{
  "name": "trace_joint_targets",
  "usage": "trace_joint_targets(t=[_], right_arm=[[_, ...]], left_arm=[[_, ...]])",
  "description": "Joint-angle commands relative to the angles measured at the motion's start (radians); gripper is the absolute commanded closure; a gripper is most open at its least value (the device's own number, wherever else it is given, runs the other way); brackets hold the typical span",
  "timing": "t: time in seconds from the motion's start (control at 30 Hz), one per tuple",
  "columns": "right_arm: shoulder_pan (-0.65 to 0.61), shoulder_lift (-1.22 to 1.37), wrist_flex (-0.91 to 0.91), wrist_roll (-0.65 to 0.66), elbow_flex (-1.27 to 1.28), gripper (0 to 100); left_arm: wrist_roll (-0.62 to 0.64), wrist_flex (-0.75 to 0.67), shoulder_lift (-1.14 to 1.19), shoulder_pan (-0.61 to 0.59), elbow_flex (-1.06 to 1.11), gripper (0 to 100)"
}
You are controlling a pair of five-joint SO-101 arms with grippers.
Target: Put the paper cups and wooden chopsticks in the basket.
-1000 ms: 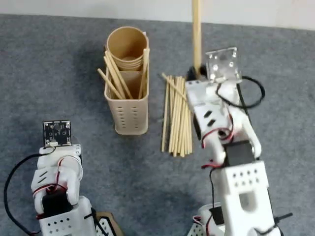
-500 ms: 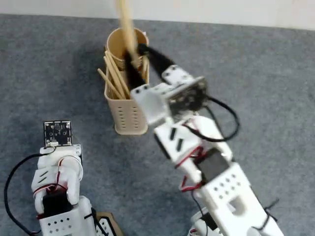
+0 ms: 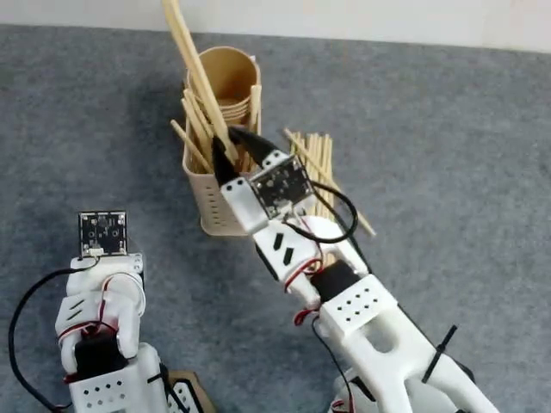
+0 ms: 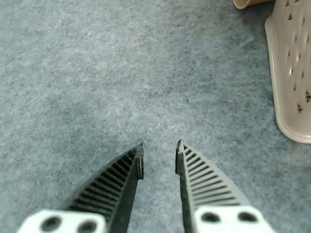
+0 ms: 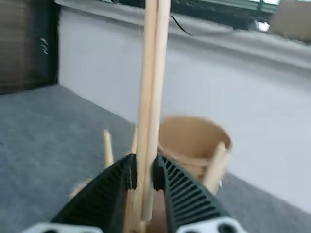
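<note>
A beige basket [image 3: 225, 200] stands at the back of the grey carpet with stacked paper cups [image 3: 223, 79] and several wooden chopsticks in it. My right gripper [image 3: 231, 151] hangs over the basket's opening, shut on two chopsticks [image 3: 191, 60] that slant up and away from it. In the right wrist view the gripper [image 5: 144, 175] pinches that pair [image 5: 152, 73] in front of the top paper cup [image 5: 194, 141]. A loose pile of chopsticks [image 3: 320, 159] lies on the carpet to the right of the basket. My left gripper [image 4: 159, 158] is open over bare carpet, beside the basket [image 4: 291, 68].
The left arm [image 3: 99, 292] sits at the near left, well apart from the basket. The right arm's white body [image 3: 344, 301] crosses the carpet and covers the near end of the chopstick pile. A pale wall runs along the back edge.
My right gripper has carried the chopsticks from the pile leftwards to above the basket and come lower, uncovering the pile again. The left arm has not moved.
</note>
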Motion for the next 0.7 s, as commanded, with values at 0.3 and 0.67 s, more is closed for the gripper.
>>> trace_joint_targets(t=[0.3,0.67], right_arm=[[0.033,-0.021,0.067,-0.002,0.013,89.4],[0.056,-0.022,0.341,-0.130,-0.243,88.9]], left_arm=[[-0.012,-0.023,-0.005,0.016,-0.001,87],[-0.012,-0.023,-0.005,0.016,-0.001,87]])
